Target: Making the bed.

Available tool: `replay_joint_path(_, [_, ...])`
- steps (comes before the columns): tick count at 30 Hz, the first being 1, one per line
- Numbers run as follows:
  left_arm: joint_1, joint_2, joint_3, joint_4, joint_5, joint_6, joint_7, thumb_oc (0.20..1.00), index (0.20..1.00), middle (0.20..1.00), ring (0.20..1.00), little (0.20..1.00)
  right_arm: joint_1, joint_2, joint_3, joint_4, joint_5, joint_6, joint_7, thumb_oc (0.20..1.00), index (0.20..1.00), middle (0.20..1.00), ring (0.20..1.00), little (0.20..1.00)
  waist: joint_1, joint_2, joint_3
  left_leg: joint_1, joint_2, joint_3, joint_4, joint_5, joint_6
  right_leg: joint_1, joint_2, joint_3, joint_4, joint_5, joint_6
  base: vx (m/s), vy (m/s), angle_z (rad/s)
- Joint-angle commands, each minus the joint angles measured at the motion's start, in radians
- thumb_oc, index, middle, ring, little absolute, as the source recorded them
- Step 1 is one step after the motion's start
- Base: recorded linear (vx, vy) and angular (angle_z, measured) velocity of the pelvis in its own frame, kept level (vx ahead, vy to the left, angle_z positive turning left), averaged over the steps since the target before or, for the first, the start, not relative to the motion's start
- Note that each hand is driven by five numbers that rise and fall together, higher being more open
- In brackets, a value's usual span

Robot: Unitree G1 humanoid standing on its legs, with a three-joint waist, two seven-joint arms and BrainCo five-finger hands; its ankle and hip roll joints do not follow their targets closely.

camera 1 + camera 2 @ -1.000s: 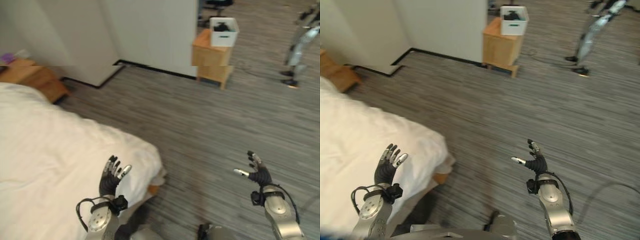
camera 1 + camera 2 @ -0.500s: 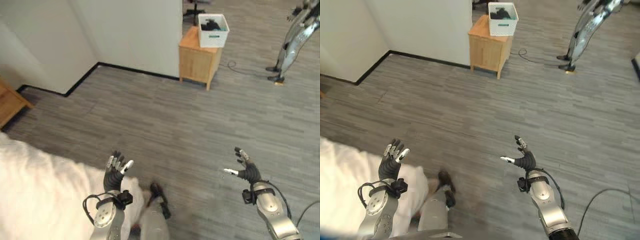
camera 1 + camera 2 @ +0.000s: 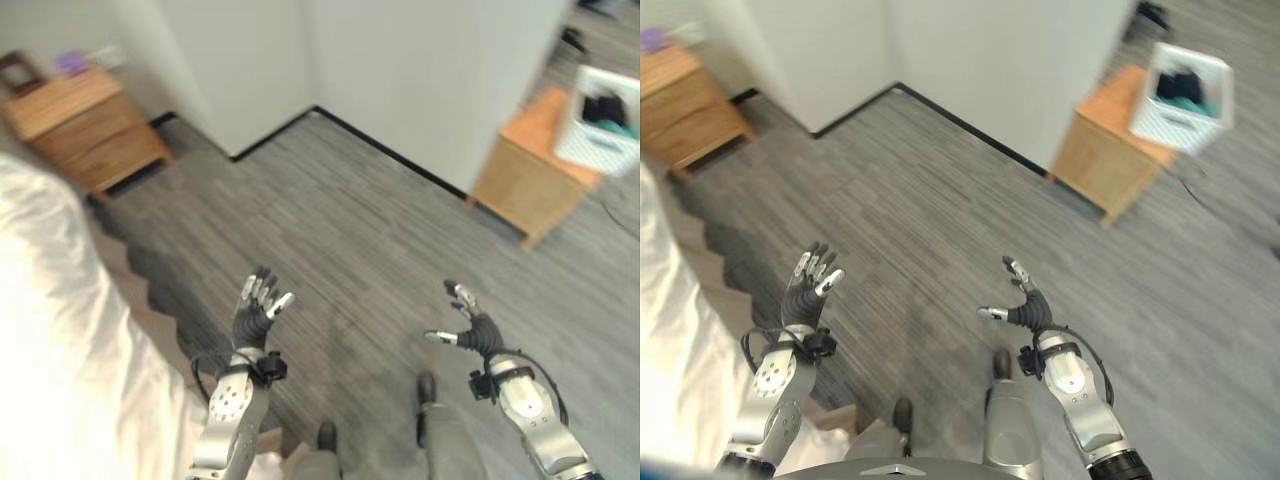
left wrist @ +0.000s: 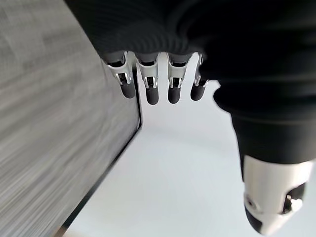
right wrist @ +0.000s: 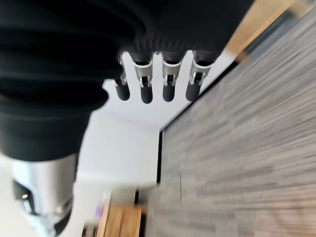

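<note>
The bed with its white cover (image 3: 55,330) runs along the left edge, seen again as a white cover (image 3: 665,350) in the right eye view. My left hand (image 3: 255,310) is raised over the grey floor just right of the bed, fingers straight and spread, holding nothing. My right hand (image 3: 472,330) hangs over bare floor farther right, thumb out and fingers relaxed, also empty. In the left wrist view the fingers (image 4: 148,84) point at a white wall. The right wrist view has the fingers (image 5: 158,81) straight before wall and floor.
A wooden nightstand (image 3: 85,130) stands at the upper left beside the bed. White wall panels (image 3: 400,70) with a black baseboard form a corner ahead. A second wooden cabinet (image 3: 530,170) carries a white bin (image 3: 605,120) at the upper right. Grey plank floor (image 3: 340,230) lies between.
The whole picture has swung, so the camera moved: the bed now lies along the left and the wall corner is ahead. Both hands stay raised, open and empty.
</note>
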Motion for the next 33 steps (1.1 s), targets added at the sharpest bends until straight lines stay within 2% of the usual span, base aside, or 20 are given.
replay_joint_path(1, [-0.05, 0.007, 0.016, -0.086, 0.05, -0.054, -0.031, 1.0, 1.0, 1.0, 1.0, 1.0, -0.058, -0.006, -0.026, -0.054, 0.046, -0.061, 0.015, 1.0, 1.0, 1.0, 1.0, 1.0, -0.032, 0.035, 0.042, -0.071, -0.087, 0.149, 0.328, 0.028, -0.071, 0.193, -0.05, -0.059, -0.147, 0.127, 0.035, 0.24, -0.321, 1.5])
replay_joint_path(3, [-0.064, -0.012, 0.012, -0.084, 0.025, -0.061, -0.019, 1.0, 1.0, 1.0, 1.0, 1.0, -0.09, -0.027, -0.004, -0.027, 0.058, -0.051, 0.01, 1.0, 1.0, 1.0, 1.0, 1.0, -0.011, 0.022, 0.07, -0.258, -0.044, 0.209, 0.656, 0.103, -0.092, 0.247, -0.072, -0.13, -0.134, 0.1, -0.032, 0.2, -0.316, 1.93])
replay_joint_path(5, [-0.045, -0.013, 0.026, -0.083, 0.013, -0.061, -0.019, 1.0, 1.0, 1.0, 1.0, 1.0, -0.11, -0.038, -0.005, -0.009, 0.056, -0.04, 0.009, 1.0, 1.0, 1.0, 1.0, 1.0, 0.018, 0.008, 0.075, -0.322, -0.008, 0.327, 0.698, 0.111, -0.076, 0.313, -0.069, -0.176, -0.157, 0.07, -0.056, 0.29, -0.235, 1.31])
replay_joint_path(6, [-0.041, -0.009, 0.038, -0.081, 0.008, -0.061, -0.024, 1.0, 1.0, 1.0, 1.0, 1.0, -0.116, -0.043, -0.015, -0.006, 0.052, -0.035, 0.009, 1.0, 1.0, 1.0, 1.0, 1.0, 0.027, 0.003, 0.069, -0.345, 0.027, 0.391, 0.676, 0.114, -0.073, 0.341, -0.075, -0.205, -0.166, 0.056, -0.056, 0.47, -0.154, -0.1])
replay_joint_path(7, [-0.03, 0.001, 0.055, -0.072, 0.012, -0.057, -0.03, 1.0, 1.0, 1.0, 1.0, 1.0, -0.11, -0.037, -0.033, -0.008, 0.062, -0.027, 0.016, 1.0, 1.0, 1.0, 1.0, 1.0, 0.032, 0.005, 0.049, -0.351, 0.095, 0.52, 0.548, 0.118, -0.058, 0.389, -0.071, -0.263, -0.186, 0.019, -0.052, 0.36, -0.079, -0.09])
replay_joint_path(10, [-0.021, 0.004, 0.065, -0.064, 0.013, -0.054, -0.033, 1.0, 1.0, 1.0, 1.0, 1.0, -0.108, -0.036, -0.037, -0.01, 0.064, -0.027, 0.019, 1.0, 1.0, 1.0, 1.0, 1.0, 0.04, 0.006, 0.041, -0.361, 0.094, 0.582, 0.46, 0.139, -0.058, 0.433, -0.069, -0.29, -0.199, -0.011, -0.044, 0.38, 0.012, 0.32])
replay_joint_path(11, [-0.008, 0.005, 0.081, -0.061, 0.019, -0.047, -0.04, 1.0, 1.0, 1.0, 1.0, 1.0, -0.108, -0.032, -0.045, -0.012, 0.06, -0.029, 0.026, 1.0, 1.0, 1.0, 1.0, 1.0, 0.057, 0.038, 0.021, -0.36, 0.114, 0.646, 0.265, 0.225, -0.077, 0.48, -0.047, -0.326, -0.213, -0.043, -0.025, 0.48, 0.13, 0.14])
replay_joint_path(13, [0.003, -0.003, 0.093, -0.061, 0.023, -0.038, -0.042, 1.0, 1.0, 1.0, 1.0, 1.0, -0.113, -0.028, -0.044, -0.012, 0.054, -0.029, 0.028, 1.0, 1.0, 1.0, 1.0, 1.0, 0.069, 0.051, 0.01, -0.367, 0.127, 0.678, 0.145, 0.286, -0.088, 0.523, -0.051, -0.364, -0.211, -0.069, -0.005, 0.55, 0.169, 0.18])
replay_joint_path(17, [0.048, -0.025, 0.116, -0.079, 0.017, -0.03, -0.05, 1.0, 1.0, 1.0, 1.0, 1.0, -0.117, -0.02, -0.029, -0.022, 0.044, -0.023, 0.049, 1.0, 1.0, 1.0, 1.0, 1.0, 0.092, 0.077, -0.014, -0.371, 0.176, 0.695, 0.105, 0.324, -0.094, 0.605, -0.071, -0.387, -0.191, -0.097, 0.03, 0.45, 0.156, 0.04])
replay_joint_path(19, [0.069, -0.021, 0.117, -0.082, 0.024, -0.019, -0.056, 1.0, 1.0, 1.0, 1.0, 1.0, -0.103, -0.007, -0.013, -0.035, 0.03, -0.023, 0.062, 1.0, 1.0, 1.0, 1.0, 1.0, 0.097, 0.067, -0.032, -0.316, 0.126, 0.683, 0.049, 0.355, -0.083, 0.609, -0.115, -0.384, -0.125, -0.085, 0.051, 0.52, 0.264, -0.14])
replay_joint_path(20, [0.066, -0.011, 0.108, -0.089, 0.044, -0.01, -0.063, 1.0, 1.0, 1.0, 1.0, 1.0, -0.102, 0.007, 0.01, -0.036, 0.015, -0.03, 0.066, 1.0, 1.0, 1.0, 1.0, 1.0, 0.099, 0.043, -0.036, -0.265, 0.06, 0.678, 0.034, 0.314, -0.05, 0.547, -0.184, -0.368, 0.065, 0.045, 0.1, 0.65, 0.377, -0.12])
replay_joint_path(21, [0.054, 0.0, 0.1, -0.092, 0.056, -0.006, -0.062, 1.0, 1.0, 1.0, 1.0, 1.0, -0.104, 0.011, 0.017, -0.039, 0.01, -0.029, 0.069, 1.0, 1.0, 1.0, 1.0, 1.0, 0.088, 0.037, -0.025, -0.239, 0.04, 0.662, 0.027, 0.296, -0.036, 0.493, -0.205, -0.341, 0.176, 0.148, 0.111, 0.56, 0.321, -0.03])
replay_joint_path(22, [0.024, 0.026, 0.086, -0.091, 0.058, -0.008, -0.061, 1.0, 1.0, 1.0, 1.0, 1.0, -0.112, 0.014, 0.016, -0.043, 0.007, -0.03, 0.061, 1.0, 1.0, 1.0, 1.0, 1.0, 0.058, 0.045, 0.002, -0.202, 0.027, 0.618, 0.006, 0.268, -0.015, 0.368, -0.17, -0.233, 0.366, 0.24, 0.105, 0.43, 0.204, 0.45])
replay_joint_path(23, [0.01, 0.035, 0.073, -0.094, 0.065, -0.011, -0.06, 1.0, 1.0, 1.0, 1.0, 1.0, -0.119, 0.016, 0.016, -0.049, 0.007, -0.032, 0.057, 1.0, 1.0, 1.0, 1.0, 1.0, 0.041, 0.053, 0.02, -0.189, 0.024, 0.588, 0.006, 0.253, -0.009, 0.3, -0.158, -0.204, 0.426, 0.212, 0.095, 0.38, 0.124, 1.32])
replay_joint_path(25, [-0.031, 0.057, 0.058, -0.095, 0.064, -0.015, -0.056, 1.0, 1.0, 1.0, 1.0, 1.0, -0.145, 0.012, 0.017, -0.056, 0.012, -0.038, 0.044, 1.0, 1.0, 1.0, 1.0, 1.0, 0.032, 0.061, 0.042, -0.198, 0.03, 0.565, 0.006, 0.249, -0.019, 0.23, -0.17, -0.229, 0.349, 0.165, 0.072, 0.22, -0.071, 1.75])
replay_joint_path(26, [-0.05, 0.068, 0.048, -0.096, 0.059, -0.017, -0.053, 1.0, 1.0, 1.0, 1.0, 1.0, -0.155, 0.008, 0.015, -0.07, 0.015, -0.041, 0.036, 1.0, 1.0, 1.0, 1.0, 1.0, 0.013, 0.058, 0.058, -0.199, 0.025, 0.537, 0.006, 0.244, -0.027, 0.2, -0.162, -0.246, 0.283, 0.105, 0.048, 0.37, -0.172, 1.24])
replay_joint_path(27, [-0.076, 0.076, 0.023, -0.096, 0.051, -0.018, -0.067, 1.0, 1.0, 1.0, 1.0, 1.0, -0.156, 0.005, 0.0, -0.083, 0.028, -0.045, 0.023, 1.0, 1.0, 1.0, 1.0, 1.0, -0.025, 0.047, 0.072, -0.191, -0.005, 0.468, 0.006, 0.213, -0.04, 0.171, -0.092, -0.198, 0.073, 0.032, 0.029, 0.28, -0.118, 1.14])
replay_joint_path(28, [-0.077, 0.076, 0.023, -0.096, 0.051, -0.019, -0.067, 1.0, 1.0, 1.0, 1.0, 1.0, -0.157, 0.005, -0.001, -0.083, 0.028, -0.045, 0.023, 1.0, 1.0, 1.0, 1.0, 1.0, -0.028, 0.051, 0.072, -0.194, -0.001, 0.464, 0.006, 0.215, -0.041, 0.176, -0.088, -0.204, 0.06, 0.041, 0.028, 0.31, -0.124, 1.33])
replay_joint_path(30, [-0.106, 0.058, 0.006, -0.083, 0.039, -0.017, -0.077, 1.0, 1.0, 1.0, 1.0, 1.0, -0.159, 0.014, -0.015, -0.069, 0.04, -0.049, 0.007, 1.0, 1.0, 1.0, 1.0, 1.0, -0.062, 0.037, 0.076, -0.188, -0.03, 0.41, 0.006, 0.185, -0.051, 0.15, -0.048, -0.12, -0.129, 0.081, 0.032, 0.26, -0.072, 2.1])
replay_joint_path(33, [-0.122, 0.051, 0.009, -0.059, 0.062, -0.016, -0.079, 1.0, 1.0, 1.0, 1.0, 1.0, -0.163, 0.03, -0.024, -0.046, 0.037, -0.049, -0.009, 1.0, 1.0, 1.0, 1.0, 1.0, -0.067, 0.016, 0.063, -0.161, -0.052, 0.39, 0.006, 0.151, -0.053, 0.169, -0.066, -0.189, -0.238, 0.15, 0.047, 0.23, -0.08, 1.22])
